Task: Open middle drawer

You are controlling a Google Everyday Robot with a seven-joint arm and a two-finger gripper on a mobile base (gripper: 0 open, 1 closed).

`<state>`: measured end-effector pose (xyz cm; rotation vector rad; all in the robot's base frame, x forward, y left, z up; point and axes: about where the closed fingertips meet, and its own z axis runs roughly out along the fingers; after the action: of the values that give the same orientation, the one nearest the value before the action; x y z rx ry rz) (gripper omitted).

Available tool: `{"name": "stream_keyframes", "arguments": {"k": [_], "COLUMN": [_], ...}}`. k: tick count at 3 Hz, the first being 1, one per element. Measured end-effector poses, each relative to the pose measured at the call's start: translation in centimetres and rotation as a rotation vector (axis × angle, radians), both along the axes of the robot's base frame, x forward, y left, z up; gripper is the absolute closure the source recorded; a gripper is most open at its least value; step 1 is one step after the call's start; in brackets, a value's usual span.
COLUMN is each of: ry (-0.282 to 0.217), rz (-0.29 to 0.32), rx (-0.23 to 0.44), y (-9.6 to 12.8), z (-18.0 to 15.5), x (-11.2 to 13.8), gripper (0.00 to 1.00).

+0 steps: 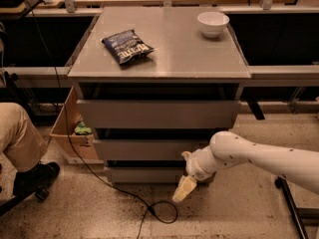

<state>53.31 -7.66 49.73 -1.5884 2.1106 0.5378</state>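
Grey steel surface (189,54) tops 3 stacked drawers, and the white arm (259,158) reaches in from the right, low down in front of them. The middle drawer (142,149) sits shut between the taller top drawer (159,113) and the slim lowest drawer (142,174), its flat front bare of any handle. The pincer (184,188) hangs at the arm's end, pointing toward the floor, in front of the lowest drawer's right part and below the middle one; it is fully open. That low position is the main risk: if it moves in from here it could catch the lowest front instead, or hook the wrong gap. With no handle, a grip on the panel's edge could also slip off under the pull. A black cable (162,213) loops on the floor just beside the pincer and could snag it. A sharp tug might shake the chip bag (127,45) or the white bowl (213,23) standing near the back right corner.
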Motion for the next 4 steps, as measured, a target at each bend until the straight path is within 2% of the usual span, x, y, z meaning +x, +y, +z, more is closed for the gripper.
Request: {"name": "stream_keyframes", "arguments": {"k": [1, 2, 3, 4], "ry": [-0.047, -0.117, -0.203, -0.244], "rz": [-0.051, -0.097, -0.105, -0.101], "rx": [0.017, 0.022, 0.025, 0.031], "y": [-0.5, -1.1, -0.3, 0.5], "z": [-0.9, -1.6, -2.5, -3.2], "x": [2.1, 5.0, 9.5, 12.5], "gripper": [0.0, 0.0, 0.0, 0.0]}}
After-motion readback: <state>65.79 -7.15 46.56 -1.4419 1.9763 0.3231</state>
